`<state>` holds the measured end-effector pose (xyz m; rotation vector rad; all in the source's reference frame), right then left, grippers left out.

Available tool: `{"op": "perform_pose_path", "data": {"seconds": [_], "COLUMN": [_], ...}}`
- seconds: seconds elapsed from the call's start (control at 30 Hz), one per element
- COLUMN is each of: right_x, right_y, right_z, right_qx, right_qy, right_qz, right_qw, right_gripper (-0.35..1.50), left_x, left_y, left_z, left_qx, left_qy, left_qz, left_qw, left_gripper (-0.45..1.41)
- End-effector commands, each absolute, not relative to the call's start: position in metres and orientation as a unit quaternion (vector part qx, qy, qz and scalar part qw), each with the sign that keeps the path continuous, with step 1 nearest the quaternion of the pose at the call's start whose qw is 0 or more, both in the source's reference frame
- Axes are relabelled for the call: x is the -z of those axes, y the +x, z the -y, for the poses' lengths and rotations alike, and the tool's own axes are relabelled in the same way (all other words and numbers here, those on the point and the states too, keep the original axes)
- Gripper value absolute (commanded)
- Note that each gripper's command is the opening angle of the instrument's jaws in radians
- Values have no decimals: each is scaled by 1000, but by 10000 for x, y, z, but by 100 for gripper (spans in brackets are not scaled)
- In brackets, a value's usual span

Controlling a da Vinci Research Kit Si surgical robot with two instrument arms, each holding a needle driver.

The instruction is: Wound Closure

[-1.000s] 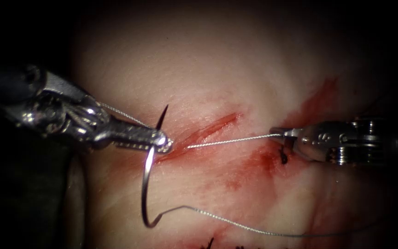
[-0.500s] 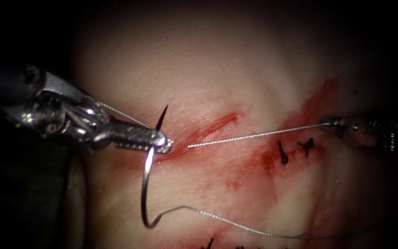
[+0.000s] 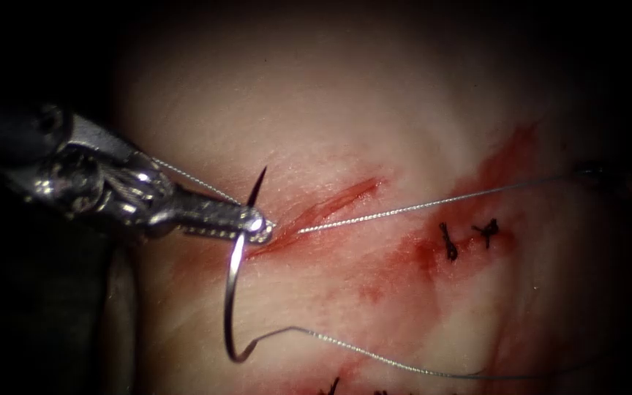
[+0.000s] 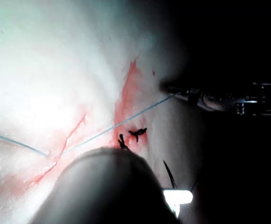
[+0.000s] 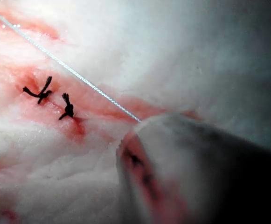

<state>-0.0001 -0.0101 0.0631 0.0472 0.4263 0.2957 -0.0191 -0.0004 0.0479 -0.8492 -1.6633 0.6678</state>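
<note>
The left arm's steel needle driver (image 3: pixel 257 223) is reaching in from the endoscope view's left, its jaws clenched on the thin curved silver needle (image 3: pixel 230 307). The grasp is sitting high on the curve, not far behind the dark pointed tip (image 3: pixel 260 181), which is rising free above the jaws. Below the jaws, the rest of the needle is sweeping down and around in a wide arc over the pale pink pork tissue (image 3: pixel 345 110), ending in a hooked tail where the fine silvery braided thread (image 3: pixel 374 355) is joining it. The needle is lying out of the tissue, just left of the short red slanted cut (image 3: pixel 334 201).

From the tail, the thread is trailing low and rightward across the red fluid (image 3: pixel 418 256) staining the tissue. A second stretch of the thread is emerging at the cut's left end, a little to the right of the left tool's tip, and is running taut up and to the right, above two short black knotted stitch ends (image 3: pixel 468 238) sitting right of the cut.

In the left wrist view, the right arm's metal needle driver (image 4: pixel 184 93) is holding that taut strand at its tip, well apart from the needle and on the far side of the stitch ends; its jaws are closed on the thread there.
</note>
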Motion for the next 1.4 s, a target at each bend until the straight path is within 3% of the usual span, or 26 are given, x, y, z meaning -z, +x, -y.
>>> {"op": "perform_pose_path", "data": {"seconds": [0.03,0.2,0.23,0.27,0.3,0.37,0.6,0.8,0.9,1.2,1.37,1.4], "right_x": [-637,-634,-633,-631,-627,-618,-567,-508,-489,-457,-460,-462], "right_y": [1,9,12,16,23,35,70,143,164,203,220,222], "right_z": [97,102,104,106,109,113,111,136,152,185,186,186], "right_qx": [-148,-155,-156,-158,-144,-142,-148,-130,-124,-257,-326,-349], "right_qy": [24,22,22,21,17,13,1,117,174,319,354,365], "right_qz": [-206,-201,-200,-199,-198,-206,-256,-360,-385,-390,-404,-410], "right_qw": [967,967,967,967,969,968,955,916,898,825,778,760], "right_gripper": [-35,-35,-1,66,118,125,126,125,108,89,74,79], "left_x": [-484,-484,-484,-484,-484,-484,-485,-487,-485,-486,-489,-489], "left_y": [-195,-195,-195,-195,-195,-195,-195,-194,-193,-201,-212,-214], "left_z": [4,4,4,4,4,4,5,2,-2,-5,-5,-4], "left_qx": [-282,-282,-282,-282,-282,-282,-287,-304,-316,-437,-526,-546], "left_qy": [-358,-359,-359,-359,-358,-358,-354,-378,-396,-449,-502,-518], "left_qz": [702,702,702,702,702,702,700,679,665,580,509,497], "left_qw": [547,547,547,547,547,547,550,551,548,521,460,431], "left_gripper": [-45,-45,-45,-45,-45,-45,-45,-45,-45,-45,-45,-45]}}
